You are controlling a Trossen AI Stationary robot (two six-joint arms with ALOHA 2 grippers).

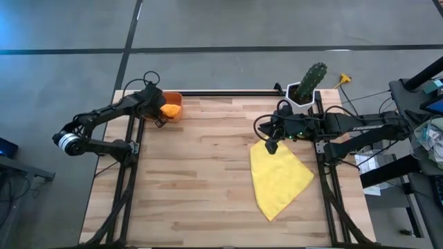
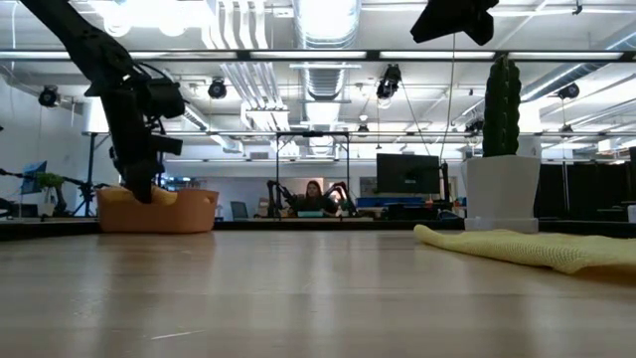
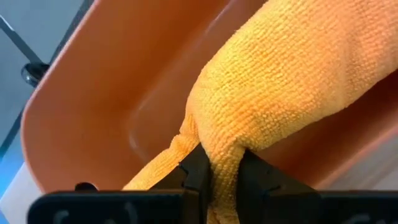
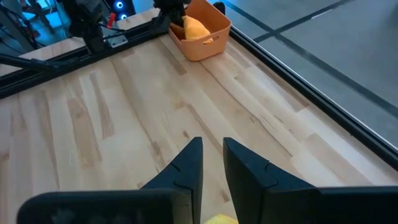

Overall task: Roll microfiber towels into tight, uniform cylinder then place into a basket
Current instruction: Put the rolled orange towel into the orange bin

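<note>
The orange towel [image 3: 292, 87] is shown rolled into a thick, soft cylinder of looped microfiber pile and lying inside the basket [image 1: 172, 97], a shallow, smooth plastic tray with rounded corners. A fold of the roll's end is pinched between the narrowly parted fingers of the left tool [image 3: 221, 180], which reaches down into the basket; whether the grip is being let go cannot be told. This first towel is judged rolled and placed, with only the release left.

The yellow towel [image 1: 278, 176] lies well apart from the basket, across the wooden surface [image 1: 208, 166], spread flat as a loose, slightly rumpled sheet with one corner pointing away from the basket. It is not yet rolled, so roughly half the task is judged to remain: rolling, carrying and placing.

The right tool [image 1: 273, 146] hangs above the yellow towel's corner nearest the cactus pot [image 1: 305, 93]; its dark angular fingers stand a narrow gap apart and nothing is held between them. The pot is white and faceted, on the surface's edge well away from the basket, and carries an upright green ribbed cactus. The surface is of pale jointed planks with visible grain.
</note>
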